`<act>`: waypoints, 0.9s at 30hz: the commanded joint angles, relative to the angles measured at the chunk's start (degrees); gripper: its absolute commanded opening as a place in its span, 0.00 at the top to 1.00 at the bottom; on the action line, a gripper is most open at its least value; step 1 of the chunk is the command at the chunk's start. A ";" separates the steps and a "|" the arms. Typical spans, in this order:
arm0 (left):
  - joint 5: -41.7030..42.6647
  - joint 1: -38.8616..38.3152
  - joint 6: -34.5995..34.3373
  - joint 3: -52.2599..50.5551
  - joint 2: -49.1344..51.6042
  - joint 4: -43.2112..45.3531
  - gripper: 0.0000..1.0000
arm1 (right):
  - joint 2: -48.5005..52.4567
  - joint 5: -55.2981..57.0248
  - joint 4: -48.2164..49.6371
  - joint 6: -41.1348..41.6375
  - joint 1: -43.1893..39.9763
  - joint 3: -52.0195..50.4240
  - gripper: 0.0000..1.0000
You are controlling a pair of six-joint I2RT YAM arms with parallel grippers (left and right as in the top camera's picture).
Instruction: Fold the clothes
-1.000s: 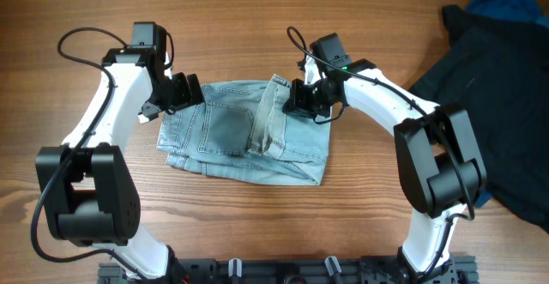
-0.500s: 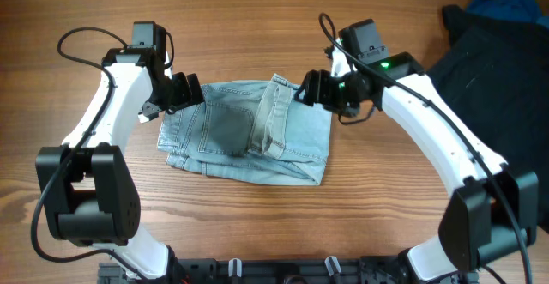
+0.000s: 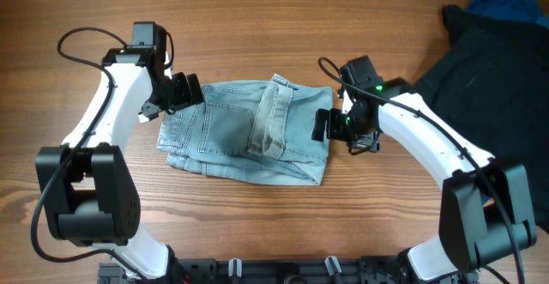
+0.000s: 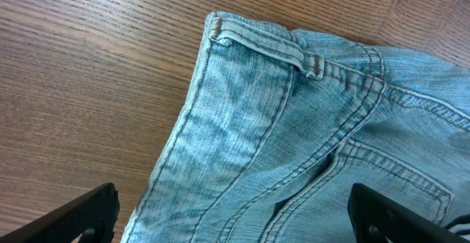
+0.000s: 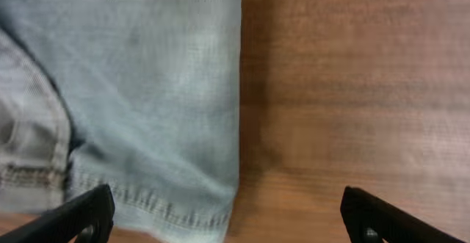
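**A:** Left wrist view, closest in: what do the clothes (image 4: pixel 308 140) look like?

**B:** Faded light-blue denim. There is a stitched waistband (image 4: pixel 257 41) with a belt loop (image 4: pixel 313 65), and the seams of a patch pocket (image 4: pixel 389 180) below it. The left hand (image 4: pixel 235 225) stands spread wide above them, gripping nothing.

**A:** And the right side?

**B:** The right hand (image 5: pixel 228 217) is spread wide too, and empty. It hangs over the denim's straight edge and hemmed corner, with bare desk (image 5: pixel 352 89) beside.

**A:** From overhead?

**B:** The clothes lie mid-desk as a rough folded rectangle. A paler band is turned up across the middle, layers show along the near edge, and one hand is at each end. Farther right lies a black garment (image 3: pixel 497 87), well apart.
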 commanded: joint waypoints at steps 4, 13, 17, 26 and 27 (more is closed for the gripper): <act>-0.55 0.04 0.15 1.05 -1.33 -0.09 0.00 | 1.01 -7.69 8.81 -2.91 -0.46 -5.38 0.04; -0.55 0.07 0.15 1.05 -1.33 -0.37 0.00 | 5.33 -12.02 14.75 -1.57 -0.44 -6.34 0.18; -0.55 0.04 0.15 1.05 -1.33 -0.52 0.00 | 7.34 -13.09 14.93 -1.55 -0.44 -6.34 0.25; -0.57 0.07 0.15 1.05 -1.33 -0.50 0.00 | 8.13 -11.28 14.88 -0.59 -0.46 -6.32 0.79; -0.57 0.04 0.15 1.05 -1.33 -0.50 0.00 | 8.13 -11.06 14.86 -0.44 -0.48 -6.29 0.85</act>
